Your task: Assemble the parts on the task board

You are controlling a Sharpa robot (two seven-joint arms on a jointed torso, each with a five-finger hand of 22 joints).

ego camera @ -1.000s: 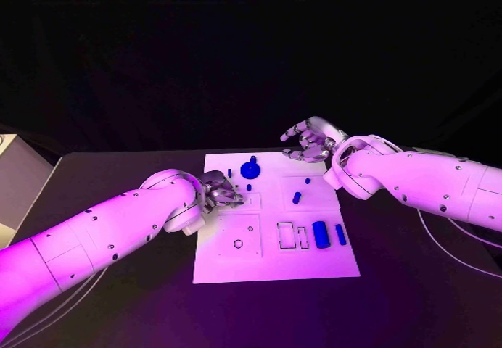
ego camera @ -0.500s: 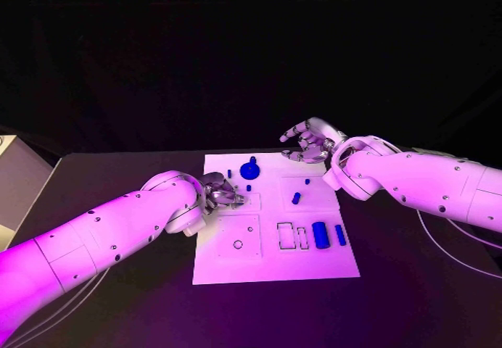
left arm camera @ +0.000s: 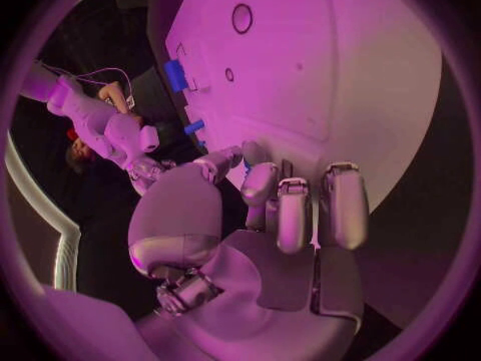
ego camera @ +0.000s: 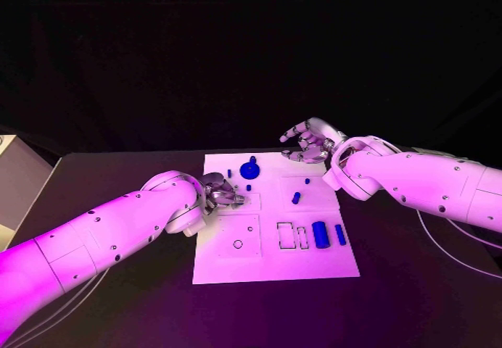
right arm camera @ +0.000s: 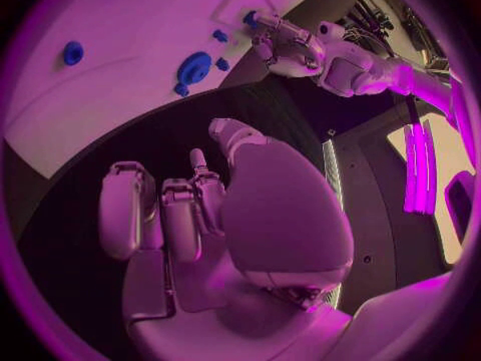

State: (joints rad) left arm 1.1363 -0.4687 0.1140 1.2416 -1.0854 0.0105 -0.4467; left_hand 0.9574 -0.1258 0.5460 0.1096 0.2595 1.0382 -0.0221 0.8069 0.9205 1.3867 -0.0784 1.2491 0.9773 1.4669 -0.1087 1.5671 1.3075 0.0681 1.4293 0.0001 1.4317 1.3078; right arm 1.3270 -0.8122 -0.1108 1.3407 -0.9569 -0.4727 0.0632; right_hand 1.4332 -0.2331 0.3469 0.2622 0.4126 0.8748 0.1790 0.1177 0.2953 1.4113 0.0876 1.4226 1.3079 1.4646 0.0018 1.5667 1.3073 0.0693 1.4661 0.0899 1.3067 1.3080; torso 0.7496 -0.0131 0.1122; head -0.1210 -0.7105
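While the white task board lies flat in the middle of the black bench, both hands stay near its far part.

Left hand: it is at the left edge of the task board, fingers curled down close to the board surface. In the left wrist view the fingers bend together over the board edge. I cannot tell whether it grasps a part.

Right hand: it hovers just beyond the far right corner of the task board, above the bench. The fingers are spread and a little bent, released, with nothing between them. The right wrist view shows the fingers apart over the dark bench.

Round blue part: it sits on the far part of the task board, between the two hands, nearer to the left hand.

Small blue peg: it lies on the task board, toward the near side from the right hand, apart from it.

Blue block: it stands near the right edge of the task board, in its near half, with a thin blue bar just beside it.

Outlined slots: they are just left of the blue block, on the board.

Round hole: it is in the near left part of the task board.
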